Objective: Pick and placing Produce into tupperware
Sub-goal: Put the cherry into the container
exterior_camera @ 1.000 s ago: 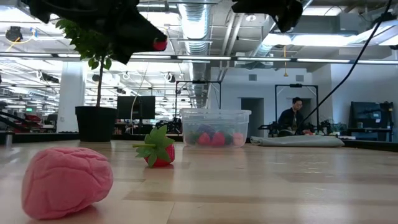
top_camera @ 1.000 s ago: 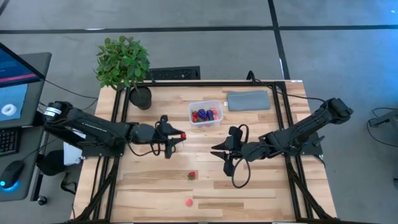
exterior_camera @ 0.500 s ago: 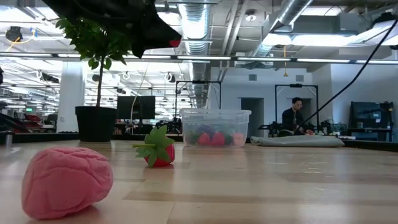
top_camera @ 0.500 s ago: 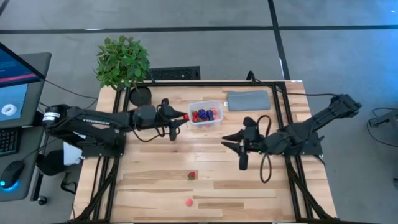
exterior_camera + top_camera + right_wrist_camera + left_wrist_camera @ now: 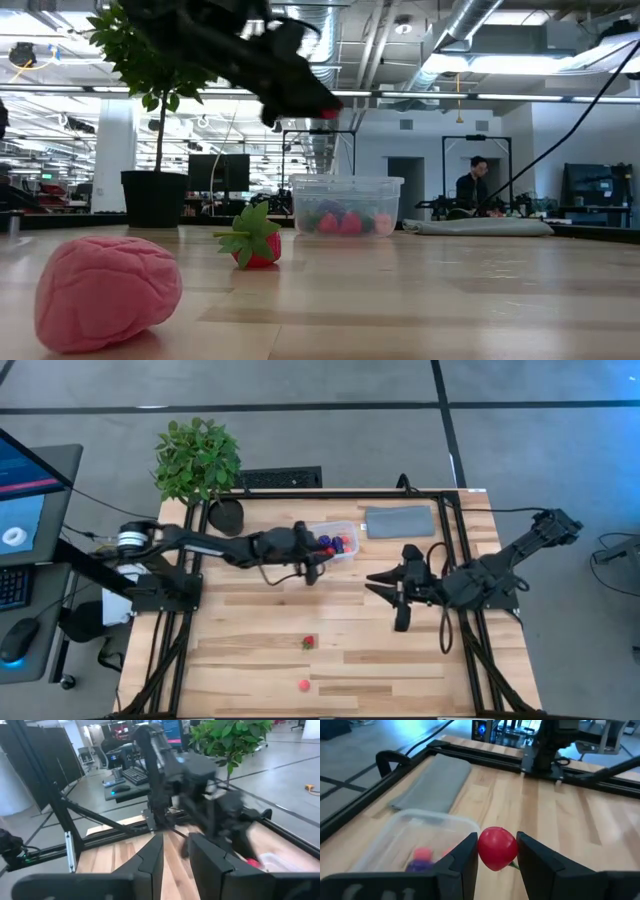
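My left gripper [image 5: 317,549] hangs over the left part of the clear tupperware [image 5: 340,527], shut on a small round red piece of produce [image 5: 496,846]. In the box lie several red, pink and purple pieces [image 5: 330,543]. A red strawberry with a green top [image 5: 309,643] and a pink piece [image 5: 303,684] lie on the wooden table toward its near edge. My right gripper [image 5: 372,582] is partly open and holds nothing, raised over the middle of the table, right of the box. My left gripper pinches the red round piece by its two opposite sides [image 5: 483,851] between its two fingers. The fingers come from the table's left, nearly level and tipped a little down. The piece is lifted clear, above the tupperware's left part [image 5: 318,190].
A grey flat pad [image 5: 400,521] lies right of the box at the far edge. A potted plant [image 5: 197,460] stands at the far left corner. Black frame rails [image 5: 330,493] run along the table's sides. A person sits far off in the room [image 5: 470,188].
My left gripper has carried the red piece toward the far edge and then to the right, from the table's left middle to above the tupperware. My right gripper has risen and drawn back toward the table's right edge. The left stayed shut on the piece, the right partly open.
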